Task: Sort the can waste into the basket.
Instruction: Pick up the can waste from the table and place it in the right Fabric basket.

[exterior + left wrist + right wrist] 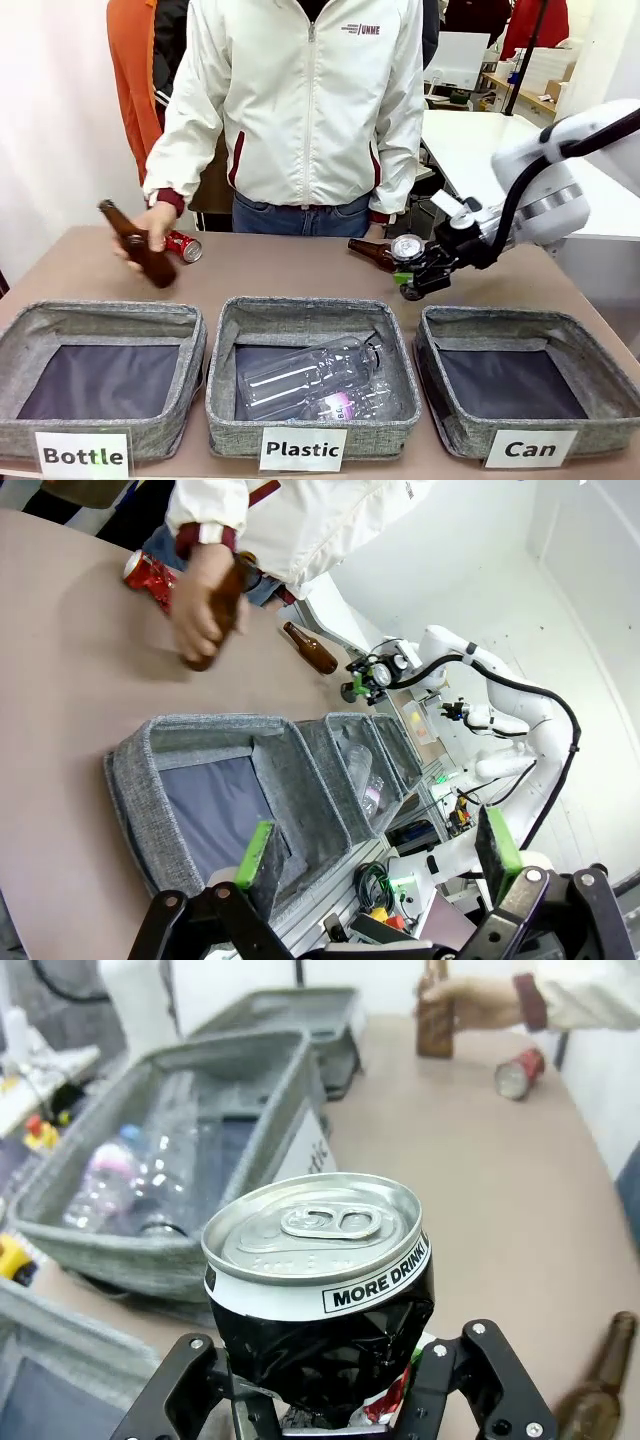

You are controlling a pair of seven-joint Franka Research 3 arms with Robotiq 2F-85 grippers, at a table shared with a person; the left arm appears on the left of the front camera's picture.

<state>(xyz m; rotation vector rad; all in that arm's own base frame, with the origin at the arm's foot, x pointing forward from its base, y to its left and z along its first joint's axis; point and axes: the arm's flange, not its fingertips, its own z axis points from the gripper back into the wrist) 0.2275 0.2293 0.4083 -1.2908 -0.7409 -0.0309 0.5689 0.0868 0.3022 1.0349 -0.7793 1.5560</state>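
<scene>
Bright, even light; perhaps slight blur.

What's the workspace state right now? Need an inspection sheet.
Surface: brown table, three baskets along the near edge.
Job's things: dark can in the right gripper; red can lying by the person's hand; Can basket empty.
Clutter: brown bottle in the person's hand; second bottle lying beside the right gripper; clear bottles in the Plastic basket; Bottle basket empty.
Grippers: right gripper shut on the dark can; left gripper open, holding nothing.
Cables: black cable along the right arm.
Surroundings: person in a white jacket at the far side.
</scene>
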